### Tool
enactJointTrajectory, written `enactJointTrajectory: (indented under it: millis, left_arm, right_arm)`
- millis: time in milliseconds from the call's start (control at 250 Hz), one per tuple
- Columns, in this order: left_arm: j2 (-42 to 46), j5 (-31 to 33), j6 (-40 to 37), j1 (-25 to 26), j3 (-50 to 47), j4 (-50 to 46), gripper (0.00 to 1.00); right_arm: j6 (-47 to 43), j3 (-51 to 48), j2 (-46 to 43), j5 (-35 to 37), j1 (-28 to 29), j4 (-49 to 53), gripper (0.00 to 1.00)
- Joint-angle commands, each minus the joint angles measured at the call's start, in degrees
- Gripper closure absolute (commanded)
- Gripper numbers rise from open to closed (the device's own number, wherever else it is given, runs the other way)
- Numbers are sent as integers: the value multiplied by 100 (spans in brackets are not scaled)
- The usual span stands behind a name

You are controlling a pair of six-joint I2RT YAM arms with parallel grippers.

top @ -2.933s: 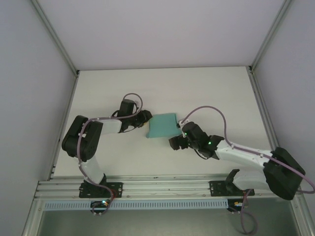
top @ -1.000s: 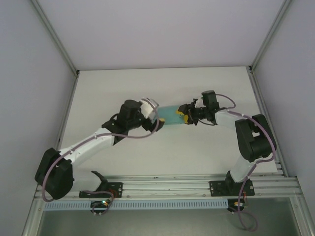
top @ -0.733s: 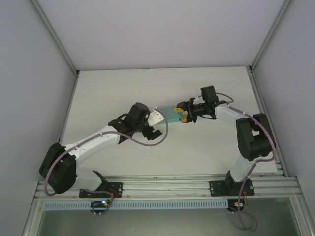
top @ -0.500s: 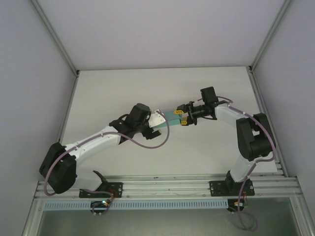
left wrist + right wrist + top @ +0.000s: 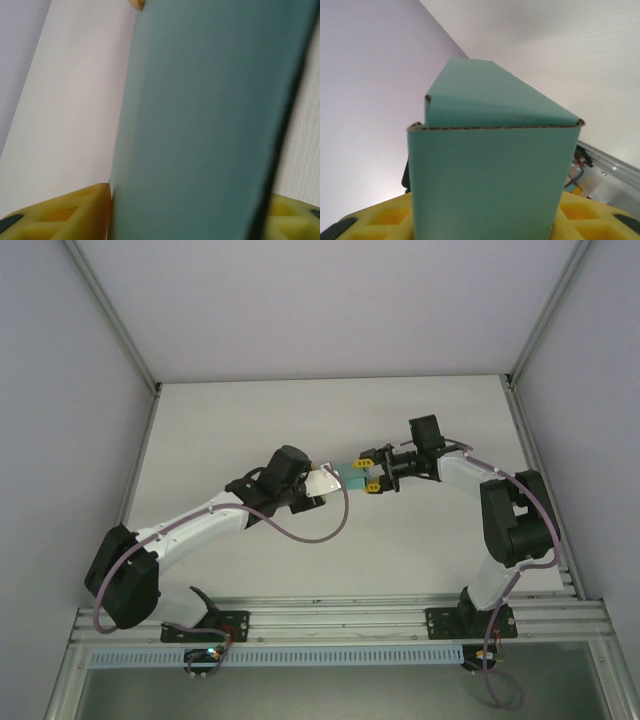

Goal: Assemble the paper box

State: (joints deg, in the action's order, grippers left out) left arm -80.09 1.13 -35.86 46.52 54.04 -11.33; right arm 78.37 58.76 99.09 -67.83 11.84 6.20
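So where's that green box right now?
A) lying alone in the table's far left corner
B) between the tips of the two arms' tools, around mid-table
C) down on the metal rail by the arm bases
B: the paper box sits between the left tool and the right tool, over the middle of the table.

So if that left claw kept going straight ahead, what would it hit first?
The paper box, which already sits inside the left gripper. Beyond it, probably the right gripper at its far end.
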Motion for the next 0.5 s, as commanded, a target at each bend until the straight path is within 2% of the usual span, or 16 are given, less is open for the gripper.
enactJointTrajectory:
  millis: [0,112,172,276,383,495]
  left_arm:
    - [28,-117,-101,-20,223,41,48]
    - [99,-270,-34,-75,226,-42,50]
    - [139,-438,28,-148,230,-167,52]
    - [145,-682,185,-323,342,-581,58]
    - [97,-962,336,-533,464,-1030,62]
    - [-70,-1528,323,-795,739,-1865,61]
  right_arm:
    - [91,-63,35,-521,63,-60,45]
    - [82,-72,-29,-511,44,-109,41]
    - [20,-84,-99,-457,8,-116,34]
    - [-583,-80,-345,31,-220,419,0]
    - [-1735,-19,-801,1094,-665,1159,0]
    - [-3066,-78,-1425,2372,-954,1064,0]
